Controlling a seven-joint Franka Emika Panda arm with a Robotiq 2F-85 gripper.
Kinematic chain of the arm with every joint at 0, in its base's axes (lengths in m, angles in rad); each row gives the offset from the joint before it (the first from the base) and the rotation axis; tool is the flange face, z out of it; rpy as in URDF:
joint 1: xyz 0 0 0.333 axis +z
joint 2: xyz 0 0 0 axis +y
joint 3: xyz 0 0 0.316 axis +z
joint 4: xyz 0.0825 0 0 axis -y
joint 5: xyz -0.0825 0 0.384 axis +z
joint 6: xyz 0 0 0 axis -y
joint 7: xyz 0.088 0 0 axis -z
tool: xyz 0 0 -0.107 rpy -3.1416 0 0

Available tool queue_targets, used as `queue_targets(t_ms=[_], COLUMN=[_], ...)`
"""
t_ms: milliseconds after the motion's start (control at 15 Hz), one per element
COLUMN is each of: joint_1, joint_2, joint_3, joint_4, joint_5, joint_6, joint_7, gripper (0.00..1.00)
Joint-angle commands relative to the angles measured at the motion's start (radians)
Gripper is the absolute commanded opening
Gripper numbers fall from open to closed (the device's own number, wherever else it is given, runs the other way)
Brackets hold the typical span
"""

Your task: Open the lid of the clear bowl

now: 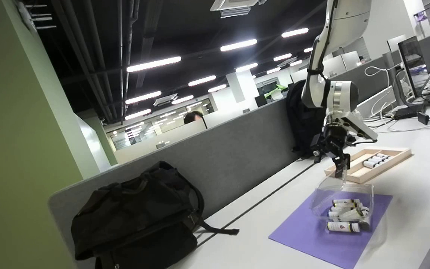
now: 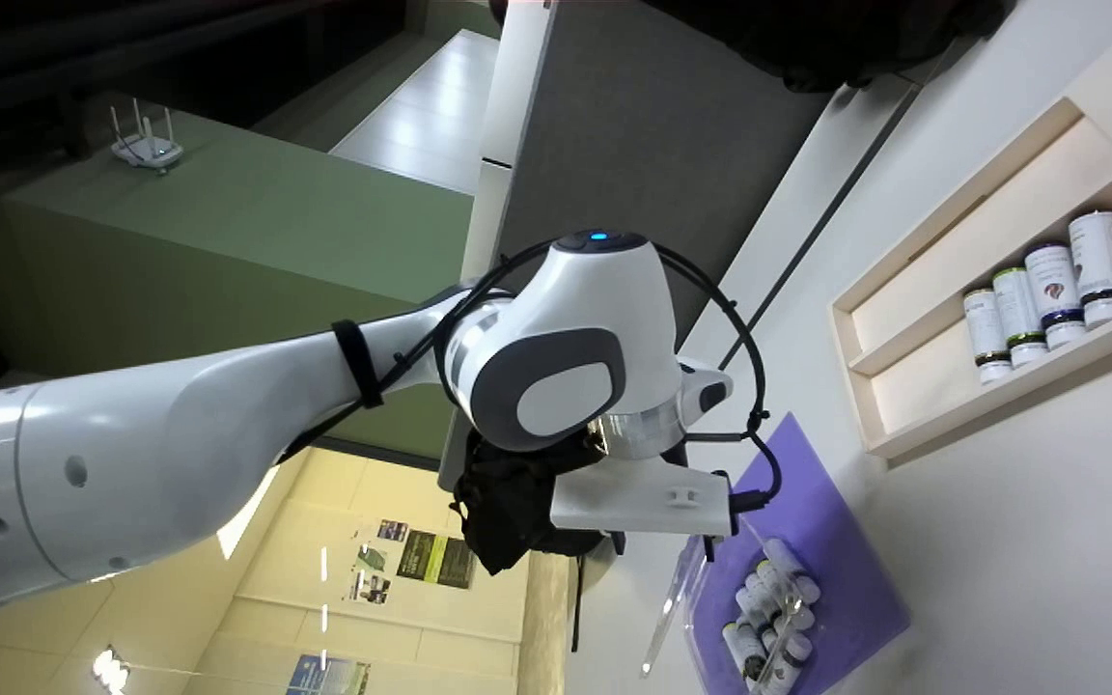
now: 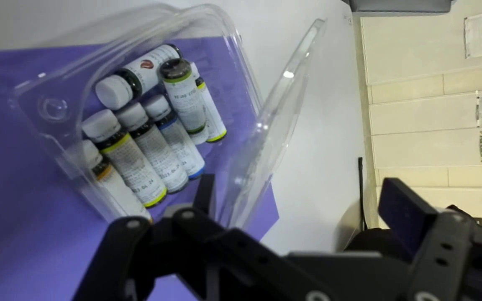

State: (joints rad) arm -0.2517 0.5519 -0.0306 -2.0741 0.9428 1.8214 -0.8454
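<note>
Step in hand: opening — judged nearly complete.
Lid (image 3: 274,125): one, raised and tilted at one side of the clear bowl (image 3: 52,109).
Clear bowl: one, on one purple mat (image 1: 312,235).
Gripper (image 3: 303,205): one, fingers apart, lid between them, nearer one finger; contact cannot be told.
Next move: probably calls for pressing the lid farther outward — gently, lest it spring back.
Bowl bottles (image 3: 157,152): at least seven.
Tray bottles (image 2: 1053,285): four, in one wooden tray (image 2: 1000,217).
</note>
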Motion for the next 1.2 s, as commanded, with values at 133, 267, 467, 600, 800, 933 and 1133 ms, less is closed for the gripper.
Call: queue_targets(t_ms=[133,267,467,600,800,933,1133], joint_1=[0.034,0.046,0.06,0.065,0.073,0.078,0.097], joint_2=[-0.018,-0.016,-0.017,-0.017,-0.014,-0.007,-0.019], joint_3=[-0.001,-0.001,-0.002,-0.001,0.001,0.002,-0.003], joint_4=[0.041,0.061,0.091,0.111,0.142,0.167,0.175], joint_5=[0.05,0.062,0.075,0.078,0.09,0.092,0.078], joint_6=[-0.014,-0.01,0.001,0.005,0.011,0.012,0.044], joint_7=[0.01,0.014,0.017,0.016,0.015,0.021,0.043], gripper=[1.0,1.0,1.0,1.0,1.0,1.0,1.0])
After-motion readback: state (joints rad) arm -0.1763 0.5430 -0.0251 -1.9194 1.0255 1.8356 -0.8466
